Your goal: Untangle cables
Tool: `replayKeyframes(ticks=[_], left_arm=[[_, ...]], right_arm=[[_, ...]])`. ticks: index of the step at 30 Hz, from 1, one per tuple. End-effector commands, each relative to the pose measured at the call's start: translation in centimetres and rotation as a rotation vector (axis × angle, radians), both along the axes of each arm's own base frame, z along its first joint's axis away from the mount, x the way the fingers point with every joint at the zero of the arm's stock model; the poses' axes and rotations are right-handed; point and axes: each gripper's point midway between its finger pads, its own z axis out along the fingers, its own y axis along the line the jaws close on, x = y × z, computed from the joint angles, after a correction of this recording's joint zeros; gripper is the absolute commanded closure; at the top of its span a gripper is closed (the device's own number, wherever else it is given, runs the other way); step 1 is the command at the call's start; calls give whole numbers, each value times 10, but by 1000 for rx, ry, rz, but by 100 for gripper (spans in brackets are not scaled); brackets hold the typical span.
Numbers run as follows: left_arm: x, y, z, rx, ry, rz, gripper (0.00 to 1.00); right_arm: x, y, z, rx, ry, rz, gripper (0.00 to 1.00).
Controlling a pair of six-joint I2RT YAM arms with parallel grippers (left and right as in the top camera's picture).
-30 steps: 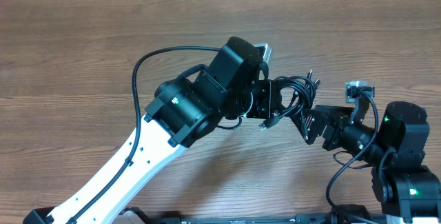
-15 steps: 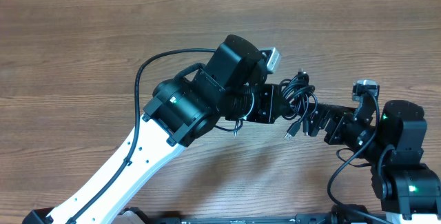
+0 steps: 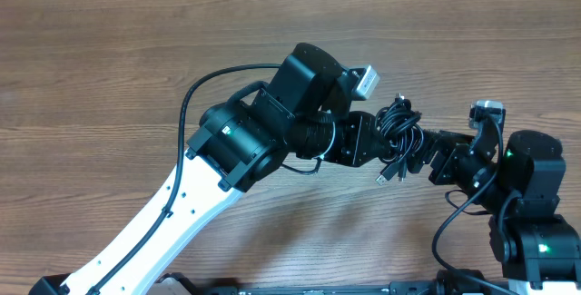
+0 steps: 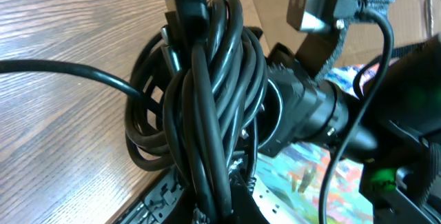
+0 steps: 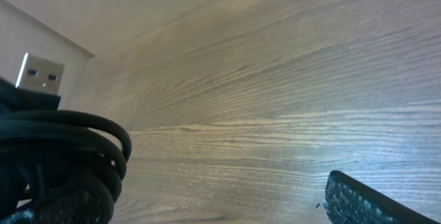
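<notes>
left hand (image 3: 372, 142) is clamped on the cables (image 3: 400, 122): one tight black clump right at its tip, over the wood counter (image 3: 109, 77). One plug (image 3: 385, 176) dangles just below and right of the left hand, and a USB plug (image 5: 40, 74) sticks out of the clump. right hand (image 3: 425, 156) sits just past the left hand, beside the clump. Only one finger (image 5: 372, 200) shows clearly, but the hand's open.
</notes>
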Motion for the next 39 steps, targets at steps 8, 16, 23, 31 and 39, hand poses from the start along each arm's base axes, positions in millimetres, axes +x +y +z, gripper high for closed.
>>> replayKeyframes(ticks=[8, 16, 23, 31, 39], left_arm=[[-47, -7, 39, -163, -18, -257, 96], [-47, -6, 39, -167, -64, -285, 96], [4, 16, 12, 8, -135, -50, 96], [57, 44, 0, 162, -270, 193, 96], [81, 64, -4, 259, -342, 323, 96]], right_arm=[[18, -7, 20, -22, -108, -42, 0], [22, -16, 17, -54, -107, -83, 0], [16, -12, 9, -43, -61, -66, 0], [-2, 18, 9, 61, -21, 102, 0], [-12, 34, 16, 93, -50, 222, 0]])
